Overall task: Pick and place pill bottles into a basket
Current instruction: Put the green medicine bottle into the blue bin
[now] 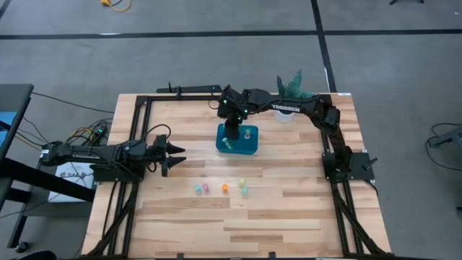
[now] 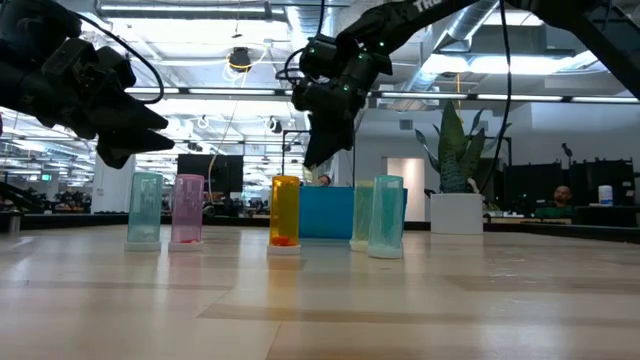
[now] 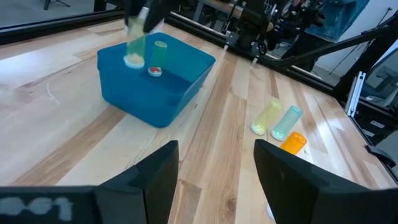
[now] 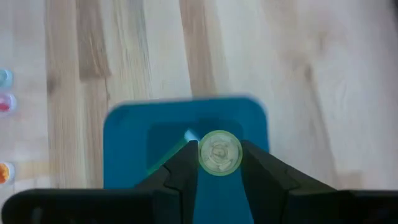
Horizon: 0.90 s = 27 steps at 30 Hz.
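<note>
My right gripper hangs over the teal basket, shut on a pale green pill bottle, which also shows in the left wrist view. A second green bottle stands upright inside the basket. Several bottles stand in a row on the table nearer than the basket: blue, pink, orange, pale yellow and teal-green. My left gripper is open and empty, above the table to the left of the basket. My right gripper pinches the pale green bottle by its round wall, near its upper end, between the two fingers. The fingers come from above, pointing down. The bottle hangs upright below them, its lower end over the inside of the basket.
A white pot with a green plant stands at the table's far edge, right of the basket. A dark metal frame runs along the table's edges. Bare wood lies between the bottle row and the near edge.
</note>
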Each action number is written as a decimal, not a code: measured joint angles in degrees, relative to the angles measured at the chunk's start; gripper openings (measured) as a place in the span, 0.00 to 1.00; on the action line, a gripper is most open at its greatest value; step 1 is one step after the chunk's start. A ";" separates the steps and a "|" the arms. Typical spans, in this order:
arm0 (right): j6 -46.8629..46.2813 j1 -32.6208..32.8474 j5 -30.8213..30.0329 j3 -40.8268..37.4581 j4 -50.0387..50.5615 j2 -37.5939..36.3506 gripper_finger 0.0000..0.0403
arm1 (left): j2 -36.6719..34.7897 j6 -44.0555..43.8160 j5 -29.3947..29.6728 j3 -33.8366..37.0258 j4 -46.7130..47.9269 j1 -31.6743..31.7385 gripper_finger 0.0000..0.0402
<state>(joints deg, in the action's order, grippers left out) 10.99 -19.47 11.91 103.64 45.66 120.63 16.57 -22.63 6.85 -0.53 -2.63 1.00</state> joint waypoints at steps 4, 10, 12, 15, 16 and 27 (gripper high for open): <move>-0.42 0.78 0.08 0.04 -1.92 1.77 0.25 | 0.01 0.02 0.00 0.01 0.00 0.01 0.50; -1.51 1.48 0.02 -0.05 -4.50 3.36 0.25 | 0.18 0.02 0.00 0.01 0.02 0.00 0.50; -1.56 1.45 -1.09 0.16 -6.08 3.44 0.25 | 0.20 0.02 0.00 0.01 0.02 0.01 0.50; -1.56 1.38 -3.09 0.11 -7.02 3.77 0.25 | 0.31 0.02 -0.02 0.01 0.02 0.02 0.50; -1.58 1.38 -3.33 0.11 -7.36 3.79 0.25 | 0.33 0.02 -0.07 0.01 0.03 0.01 0.50; -1.67 1.34 -3.31 0.11 -8.44 3.77 0.25 | 0.31 0.02 -0.17 0.00 0.07 -0.01 0.50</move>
<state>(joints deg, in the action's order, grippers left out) 9.32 -18.13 8.60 103.74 37.21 124.40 16.88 -22.61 6.68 -0.53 -2.57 0.99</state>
